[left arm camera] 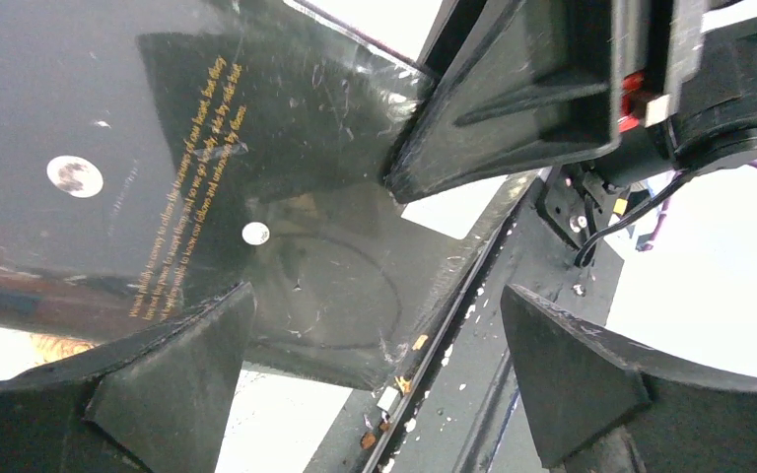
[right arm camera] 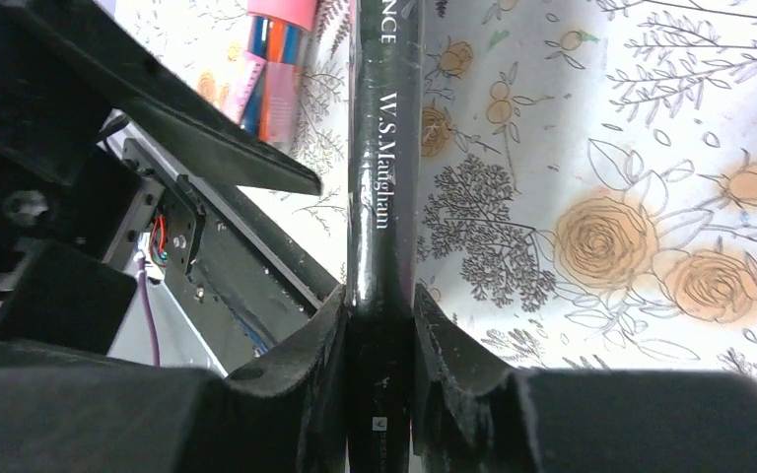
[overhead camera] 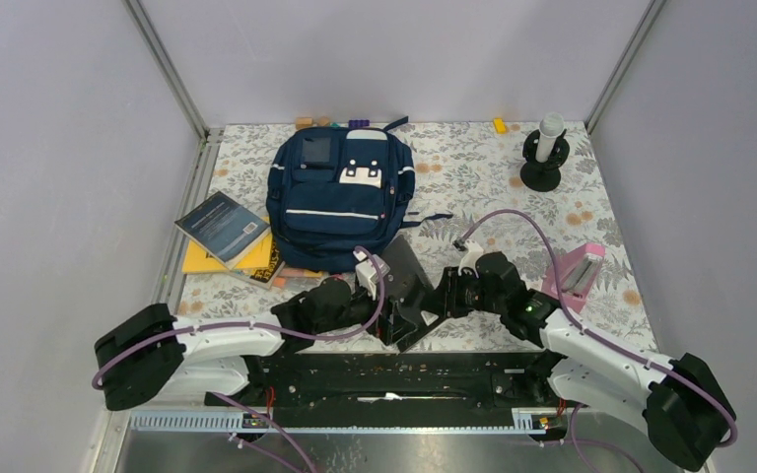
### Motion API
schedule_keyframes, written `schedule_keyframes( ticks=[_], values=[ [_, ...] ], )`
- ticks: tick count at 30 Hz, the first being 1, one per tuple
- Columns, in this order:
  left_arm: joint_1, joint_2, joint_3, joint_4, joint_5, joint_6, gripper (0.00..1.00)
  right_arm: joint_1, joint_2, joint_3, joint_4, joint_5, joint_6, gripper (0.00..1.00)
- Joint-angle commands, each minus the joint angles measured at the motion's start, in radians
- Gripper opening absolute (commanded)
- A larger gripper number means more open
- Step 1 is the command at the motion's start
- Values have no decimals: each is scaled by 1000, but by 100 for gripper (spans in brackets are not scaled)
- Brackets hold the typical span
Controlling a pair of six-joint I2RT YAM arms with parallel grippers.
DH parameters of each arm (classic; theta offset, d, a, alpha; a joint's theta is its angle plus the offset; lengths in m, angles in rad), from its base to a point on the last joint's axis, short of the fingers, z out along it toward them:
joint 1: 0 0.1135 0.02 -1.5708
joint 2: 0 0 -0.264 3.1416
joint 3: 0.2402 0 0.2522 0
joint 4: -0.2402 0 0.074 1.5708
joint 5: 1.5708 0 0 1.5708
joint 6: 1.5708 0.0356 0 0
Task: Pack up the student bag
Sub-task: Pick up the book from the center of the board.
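Student bag (overhead camera: 340,197), a large navy-blue fabric backpack with white patches and a light stripe across its front pocket, lies flat on the floral tablecloth (overhead camera: 473,177). Its top reaches almost to the cloth's far edge. Against the bag's left side sits a grey-blue paperback (overhead camera: 222,225) on top of yellow books (overhead camera: 205,262), and these fill the strip between the bag and the left wall. To the bag's right the cloth lies bare out to a black stand holding a white cylinder (overhead camera: 544,153) at the far right, and to a pink pencil case (overhead camera: 577,271) by the right edge.

Just nearer than the bag's bottom edge, a black book with a glossy cover (overhead camera: 409,286) hangs tilted above the cloth. The right gripper (right arm camera: 378,305) pinches it by the spine, one finger pressed to each side. The left gripper (left arm camera: 375,296) hovers beside it on the bag's near side with its jaws spread wide. One finger overlaps the cover's lower edge in the left wrist view, and I cannot tell whether it touches.

The spine reads "W.S.Maugham", with the letters "NCE" above it. The cover carries slanted lines of gold print, too small to read, beside a pale moon. No writing can be read on the bag's patches.
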Motion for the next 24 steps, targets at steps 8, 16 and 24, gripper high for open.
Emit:
schedule_keyframes(
  ticks=[8, 16, 24],
  values=[
    [21, -200, 365, -627, -230, 217, 99, 3, -151, 259, -329, 259, -125, 0],
    [232, -118, 602, -1065, -271, 447, 99, -25, -192, 391, -465, 315, -201, 0],
    [354, 90, 666, -1061, -352, 654, 97, -63, -255, 345, -448, 250, -196, 0]
  ],
)
